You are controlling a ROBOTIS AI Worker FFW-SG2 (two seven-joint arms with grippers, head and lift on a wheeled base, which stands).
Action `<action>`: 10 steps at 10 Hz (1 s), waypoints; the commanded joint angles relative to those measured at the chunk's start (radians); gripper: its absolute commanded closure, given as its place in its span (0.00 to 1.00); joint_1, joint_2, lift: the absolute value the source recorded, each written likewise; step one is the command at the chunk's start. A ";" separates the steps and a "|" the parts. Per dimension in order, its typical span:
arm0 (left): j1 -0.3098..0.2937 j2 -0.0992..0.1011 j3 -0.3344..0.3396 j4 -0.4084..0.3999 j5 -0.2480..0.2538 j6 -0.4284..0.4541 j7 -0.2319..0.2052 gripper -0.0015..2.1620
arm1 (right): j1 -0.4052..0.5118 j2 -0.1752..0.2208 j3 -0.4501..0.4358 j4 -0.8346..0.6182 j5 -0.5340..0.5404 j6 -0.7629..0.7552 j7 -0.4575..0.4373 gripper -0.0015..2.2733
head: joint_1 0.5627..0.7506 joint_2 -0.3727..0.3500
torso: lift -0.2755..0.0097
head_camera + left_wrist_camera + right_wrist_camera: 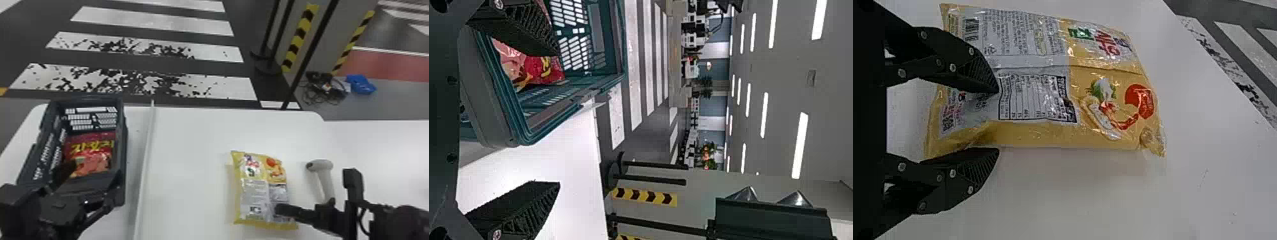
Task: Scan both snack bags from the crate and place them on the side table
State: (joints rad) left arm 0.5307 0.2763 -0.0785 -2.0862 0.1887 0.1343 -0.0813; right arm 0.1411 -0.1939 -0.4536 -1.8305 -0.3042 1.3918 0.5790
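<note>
Step, we judge: first scan | right gripper (998, 120) parted, unclamped, straddling yellow bag's (1103, 105) edge; left gripper (558, 117) wide, empty, red bag (536, 69) past one finger | next: we close right, lift

Glossy, crinkled plastic film wraps a yellow snack bag (255, 194) on a smooth tabletop (191, 143); the crate (122, 153) appears matt plastic.
</note>
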 commanded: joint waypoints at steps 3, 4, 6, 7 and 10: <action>0.000 0.003 -0.001 -0.003 0.000 0.000 0.000 0.03 | -0.002 -0.002 -0.031 -0.006 -0.035 0.062 0.019 0.99 | 0.70 0.25 | 0.63; 0.002 0.003 -0.001 -0.005 0.000 0.000 0.000 0.03 | -0.002 -0.004 -0.053 -0.010 -0.073 0.086 0.022 0.99 | 0.70 0.25 | 0.63; 0.003 0.004 0.000 -0.006 0.000 0.000 0.003 0.03 | 0.000 -0.006 -0.102 -0.059 -0.115 0.129 0.022 0.99 | 0.70 0.26 | 0.63; 0.003 0.004 0.000 -0.006 -0.002 0.000 0.006 0.03 | -0.002 -0.006 -0.125 -0.095 -0.128 0.132 0.021 0.99 | 0.70 0.26 | 0.63; 0.005 0.003 0.003 -0.006 -0.002 0.000 0.006 0.03 | -0.044 -0.006 -0.198 -0.156 -0.154 0.129 0.008 1.00 | 0.70 0.23 | 0.63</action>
State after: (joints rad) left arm 0.5346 0.2800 -0.0759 -2.0926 0.1870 0.1343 -0.0751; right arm 0.1075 -0.1994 -0.6396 -1.9786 -0.4582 1.5209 0.5892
